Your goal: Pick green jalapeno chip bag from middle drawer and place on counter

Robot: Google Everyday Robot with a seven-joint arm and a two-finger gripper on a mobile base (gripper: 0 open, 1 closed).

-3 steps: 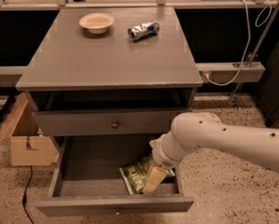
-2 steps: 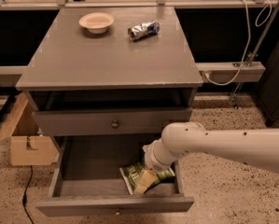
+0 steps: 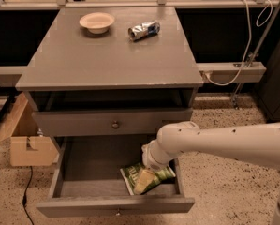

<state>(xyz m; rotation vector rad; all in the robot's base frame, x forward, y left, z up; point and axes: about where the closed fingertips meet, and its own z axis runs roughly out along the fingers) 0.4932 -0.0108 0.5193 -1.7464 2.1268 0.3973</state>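
The green jalapeno chip bag lies flat on the floor of the open middle drawer, at its front right. My white arm reaches in from the right and down into the drawer. My gripper is right on top of the bag, with one pale fingertip showing on the bag's middle. The rest of the gripper is hidden under the wrist. The counter is the grey cabinet top above.
A cream bowl and a crumpled silver-and-blue can sit at the back of the counter. The upper drawer front with a round knob is closed. A cardboard box stands on the floor to the left.
My arm has swung left and lower into the drawer, bringing the gripper down onto the chip bag. The bag lies in the same place.
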